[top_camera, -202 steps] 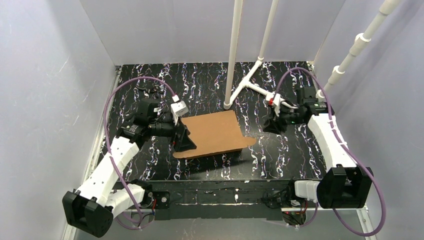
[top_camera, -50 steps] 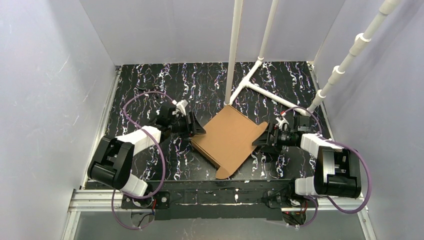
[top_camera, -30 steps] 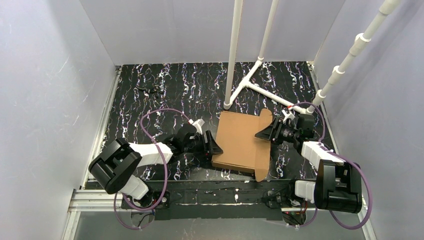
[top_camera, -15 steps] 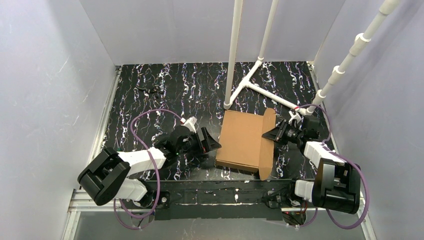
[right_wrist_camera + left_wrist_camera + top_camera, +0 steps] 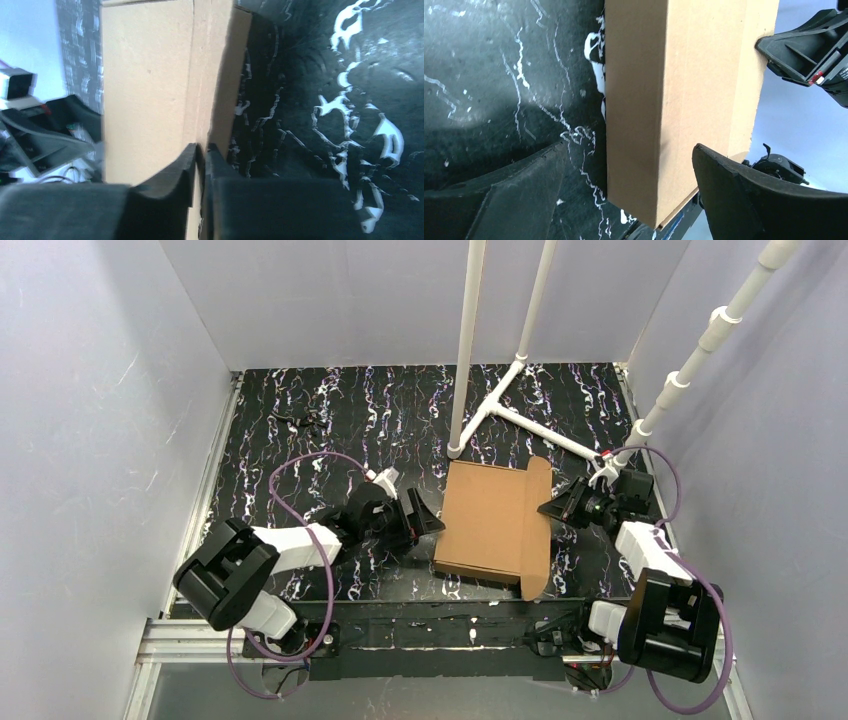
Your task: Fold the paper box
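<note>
The paper box (image 5: 487, 520) is plain brown cardboard, lying flat on the black marbled table, with a long flap (image 5: 537, 530) raised along its right side. My left gripper (image 5: 427, 514) is open at the box's left edge. In the left wrist view the box's side wall (image 5: 639, 100) stands between my spread fingers (image 5: 749, 195), with my left gripper (image 5: 630, 147) gripping nothing. My right gripper (image 5: 549, 508) is shut on the right flap. In the right wrist view my right gripper (image 5: 205, 148) pinches the flap's edge (image 5: 212, 85) beside the box's top face (image 5: 145, 90).
A white pipe post (image 5: 464, 350) stands just behind the box, with a pipe foot (image 5: 530, 425) on the table to its right. Another white pipe (image 5: 690, 355) slants along the right wall. Small dark debris (image 5: 305, 420) lies at the far left. Walls enclose three sides.
Over the sequence the box has turned and slid toward the right front. In the last half second the left gripper edged up to the box's left edge; the right gripper kept hold of the flap.
</note>
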{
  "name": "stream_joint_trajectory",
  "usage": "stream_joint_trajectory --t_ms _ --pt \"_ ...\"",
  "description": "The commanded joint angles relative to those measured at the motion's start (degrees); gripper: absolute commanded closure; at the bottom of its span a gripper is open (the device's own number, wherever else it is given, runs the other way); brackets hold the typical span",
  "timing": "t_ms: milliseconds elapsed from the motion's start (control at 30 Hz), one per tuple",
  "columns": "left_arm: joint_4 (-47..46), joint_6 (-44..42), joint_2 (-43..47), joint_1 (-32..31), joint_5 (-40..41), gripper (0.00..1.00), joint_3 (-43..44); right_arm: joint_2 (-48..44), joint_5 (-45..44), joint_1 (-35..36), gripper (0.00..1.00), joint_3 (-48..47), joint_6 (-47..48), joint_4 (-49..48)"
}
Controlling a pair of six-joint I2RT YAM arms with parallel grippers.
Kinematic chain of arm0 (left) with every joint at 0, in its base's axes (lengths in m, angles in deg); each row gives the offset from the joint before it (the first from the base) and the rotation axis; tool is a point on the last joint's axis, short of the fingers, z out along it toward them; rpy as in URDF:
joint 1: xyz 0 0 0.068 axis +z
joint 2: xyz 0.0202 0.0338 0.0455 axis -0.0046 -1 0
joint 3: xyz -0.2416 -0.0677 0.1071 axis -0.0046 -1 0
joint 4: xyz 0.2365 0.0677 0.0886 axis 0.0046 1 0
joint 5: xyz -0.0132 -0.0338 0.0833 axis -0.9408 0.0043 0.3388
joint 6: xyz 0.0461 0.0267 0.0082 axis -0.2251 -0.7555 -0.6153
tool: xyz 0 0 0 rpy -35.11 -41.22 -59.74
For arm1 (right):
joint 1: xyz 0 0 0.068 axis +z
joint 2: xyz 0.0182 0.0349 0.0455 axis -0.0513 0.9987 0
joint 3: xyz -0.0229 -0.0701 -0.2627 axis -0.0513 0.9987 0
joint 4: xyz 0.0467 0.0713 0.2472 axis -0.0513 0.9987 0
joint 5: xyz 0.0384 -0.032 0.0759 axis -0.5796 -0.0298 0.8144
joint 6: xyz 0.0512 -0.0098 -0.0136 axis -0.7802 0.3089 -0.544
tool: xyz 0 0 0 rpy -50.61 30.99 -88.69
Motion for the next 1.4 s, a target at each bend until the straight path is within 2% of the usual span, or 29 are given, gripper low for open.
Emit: stream_joint_trajectory --t_ms 0,67,200,433,967,1167,1200,1267,1367 --pt "-0.4 -1.7 -2.5 0.5 -3.3 0.07 3.7 3.7 1.1 -1.8 0.93 -3.3 2.3 1.0" --pt "-0.5 -1.7 -3.6 0.5 -4.5 0.07 4.3 4.8 0.6 -2.1 0.99 -4.0 3.3 1.9" --pt "-1.2 -1.7 -5.0 0.5 -6.0 0.06 5.1 5.0 -4.9 -2.6 0.99 -4.5 6.0 4.1" --pt "-3.1 -1.1 -7.2 0.5 -8.1 0.04 6.4 6.2 -9.0 -2.9 0.99 -5.0 8.1 5.8" --pt "-14.5 7.7 -15.5 -1.1 -13.7 0.02 8.6 6.8 -9.5 -3.4 0.99 -4.9 9.2 6.2" --pt "-23.4 14.9 -21.0 -1.9 -14.8 0.09 9.4 6.7 -8.7 -3.3 0.99 -4.8 9.0 6.0" --pt "-27.6 17.5 -23.0 -2.2 -15.0 0.11 9.4 6.7 -8.4 -3.4 0.99 -4.6 8.9 5.8" --pt "-29.0 18.5 -23.8 -2.4 -14.8 0.13 9.7 6.6 -8.1 -3.4 0.99 -4.6 8.7 5.6" --pt "-29.6 19.1 -24.4 -2.8 -14.8 0.21 10.5 6.7 -7.6 -3.4 0.99 -4.5 8.6 5.4"
